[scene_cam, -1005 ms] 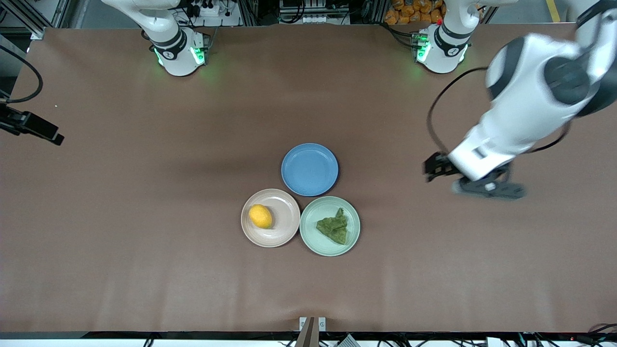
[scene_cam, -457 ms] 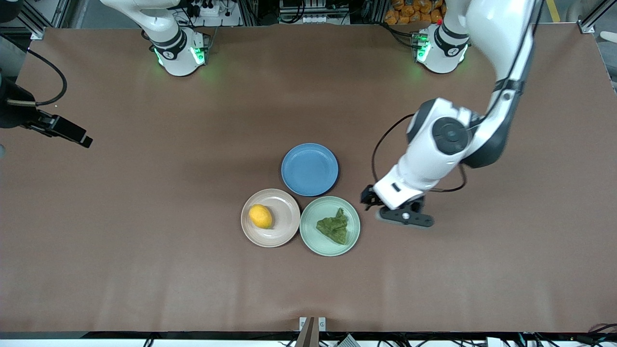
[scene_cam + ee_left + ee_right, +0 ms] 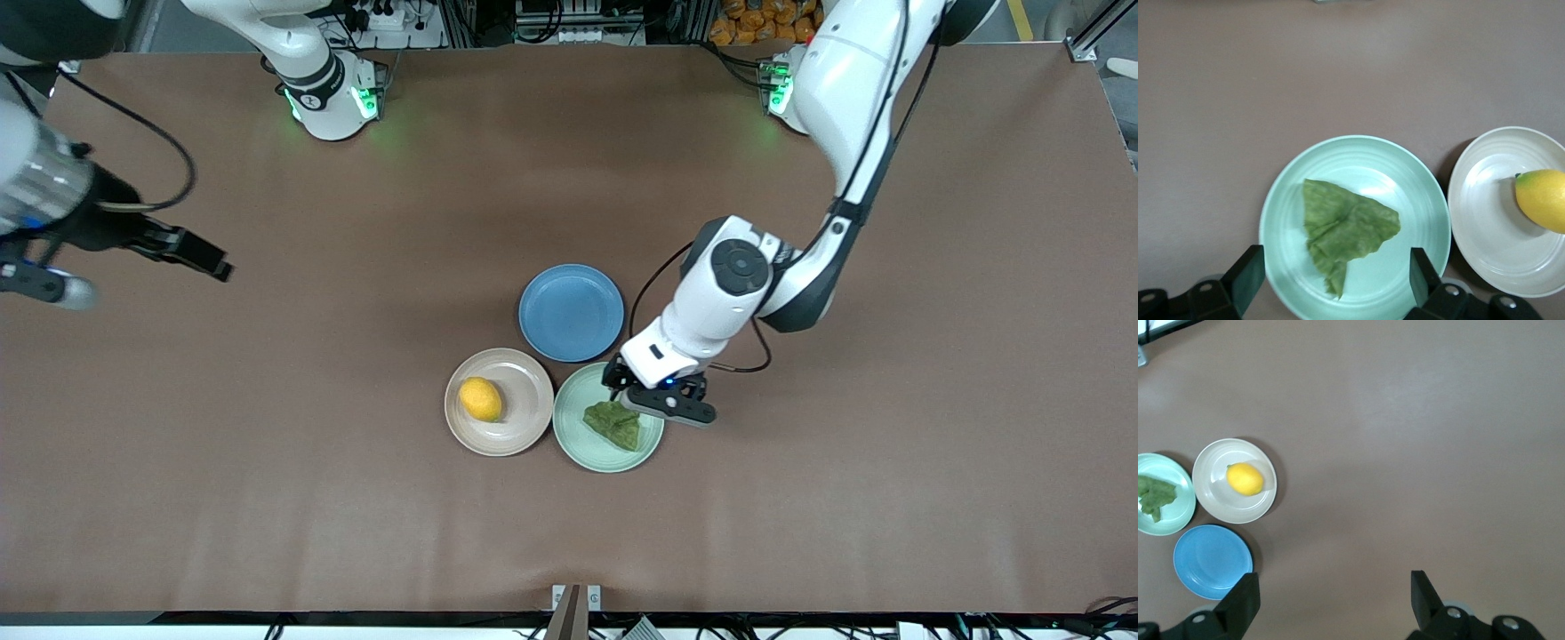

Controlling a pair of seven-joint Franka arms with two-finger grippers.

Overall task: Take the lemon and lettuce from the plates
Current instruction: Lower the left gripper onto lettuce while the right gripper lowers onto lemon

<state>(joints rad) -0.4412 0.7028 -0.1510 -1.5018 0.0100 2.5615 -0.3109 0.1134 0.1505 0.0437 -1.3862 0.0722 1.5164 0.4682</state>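
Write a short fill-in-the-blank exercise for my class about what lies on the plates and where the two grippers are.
1. The lemon lies on the ______ plate.
2. The lettuce lies on the pale ______ plate.
3. The left gripper, fingers open, is over the plate that holds the ______.
4. The blue plate holds ______, and the right gripper is over bare table.

Missing words: beige; green; lettuce; nothing

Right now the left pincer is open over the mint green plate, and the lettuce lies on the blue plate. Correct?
Not quite. The lettuce lies on the mint green plate, under the open left pincer; the blue plate holds nothing. The front view shows it.
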